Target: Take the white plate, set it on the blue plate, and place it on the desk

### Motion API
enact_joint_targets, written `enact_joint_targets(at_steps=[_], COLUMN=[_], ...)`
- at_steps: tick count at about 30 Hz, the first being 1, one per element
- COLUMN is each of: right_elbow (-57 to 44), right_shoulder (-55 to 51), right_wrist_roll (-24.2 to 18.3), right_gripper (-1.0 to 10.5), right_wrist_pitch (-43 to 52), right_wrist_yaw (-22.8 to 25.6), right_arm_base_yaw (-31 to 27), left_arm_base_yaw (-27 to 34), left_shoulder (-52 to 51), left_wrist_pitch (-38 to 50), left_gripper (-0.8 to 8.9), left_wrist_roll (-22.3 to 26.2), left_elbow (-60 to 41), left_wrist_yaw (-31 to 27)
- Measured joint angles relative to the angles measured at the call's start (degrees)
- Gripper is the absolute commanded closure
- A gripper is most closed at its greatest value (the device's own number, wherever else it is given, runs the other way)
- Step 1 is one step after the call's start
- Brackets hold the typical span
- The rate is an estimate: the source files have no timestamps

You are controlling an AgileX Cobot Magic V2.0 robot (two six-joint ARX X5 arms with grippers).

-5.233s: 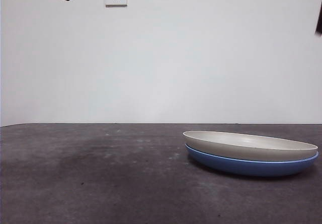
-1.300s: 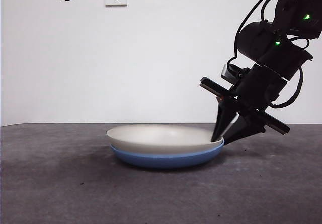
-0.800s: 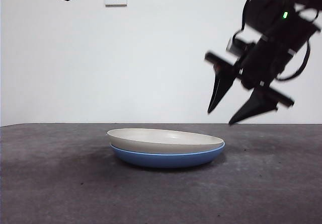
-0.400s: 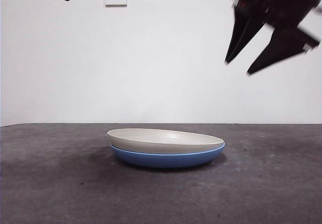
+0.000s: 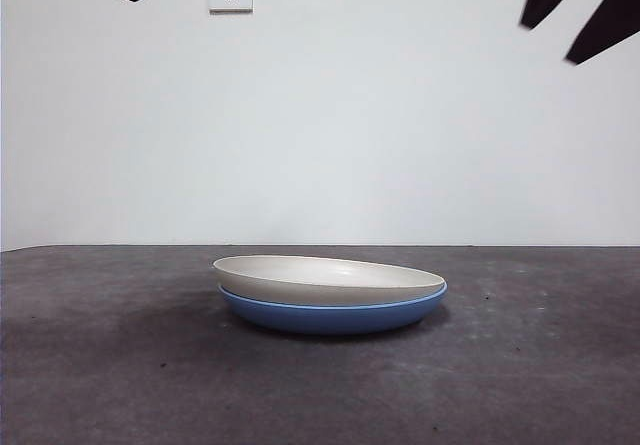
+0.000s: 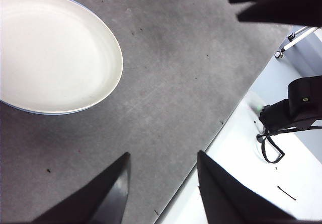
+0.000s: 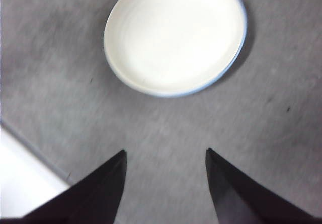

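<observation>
Now the white plate (image 5: 320, 277) sits nested on the blue plate (image 5: 335, 315), and the pair rests on the desk (image 5: 110, 365) near its middle. By that layout, the stacking and setting down look done; nothing seems left but parking the arms. High and off to the right of the stack, the right gripper (image 5: 578, 13) hangs with its 2 fingers spread and empty. Off to the other side, the left gripper (image 6: 161, 186) waits, fingers likewise apart, holding nothing.
</observation>
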Motion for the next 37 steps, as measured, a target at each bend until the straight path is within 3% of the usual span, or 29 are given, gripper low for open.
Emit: enact_joint_targets(at_steps=[7,23,25,28,37], right_elbow=[0.0,0.0,0.0,0.0,0.0], right_shoulder=[-4.4,-5.4,-5.4,-5.4,-5.4], right_wrist_roll=[-0.3,-0.5,-0.5,-0.5,-1.7], right_gripper=[7.0,7.0,7.5,9.1,9.4], right_wrist_pitch=[-6.6,-6.7,-6.7,-6.9,-7.2], right_wrist_yaw=[0.0,0.0,0.0,0.0,0.0], right_arm_base_yaw=[2.2,2.8,2.8,2.8,2.8], left_arm_base_yaw=[0.0,0.0,0.0,0.0,0.0], left_shoulder=[0.0,0.0,0.0,0.0,0.0], left_wrist_pitch=[0.0,0.0,0.0,0.0,0.0], left_gripper=[5.97,6.0,6.26,7.94,8.05], left_wrist_roll=[0.0,0.0,0.0,0.0,0.0], left_elbow=[0.0,0.0,0.0,0.0,0.0], left_wrist_yaw=[0.0,0.0,0.0,0.0,0.0])
